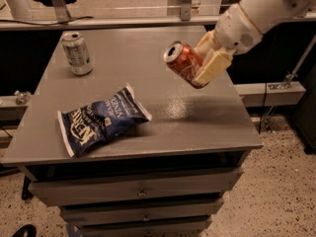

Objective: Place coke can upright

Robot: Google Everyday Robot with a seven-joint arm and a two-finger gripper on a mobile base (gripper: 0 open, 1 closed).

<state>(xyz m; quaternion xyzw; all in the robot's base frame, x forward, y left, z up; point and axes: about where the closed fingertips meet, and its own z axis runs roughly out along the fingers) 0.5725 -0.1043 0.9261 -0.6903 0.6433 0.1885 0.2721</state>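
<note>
Surface: grey flat-topped cabinet table [148, 48], three shallow grey drawers [138, 191] stacked beneath, set on speckled stone-pattern floor [286, 181].

Item 1: small red-orange aluminium coke can with white script and silver top [178, 60]. Held in mid-air over the right half of the table, clear of the tabletop. Tilted steeply, silver top facing up and to the left, base down and to the right.

Item 2: two-finger gripper with cream-coloured pads [197, 65], at the end of a white robot arm [252, 14] entering from the upper right. Pinching the coke can across its lower body, one pad on the near side, the other behind.

Item 3: silver-grey soda can [77, 53]. Upright at the back left corner of the table, well apart from the gripper.

Item 4: dark blue crinkled crisp bag with white lettering [101, 120]. Lying flat on the front left of the table, near the front edge.
</note>
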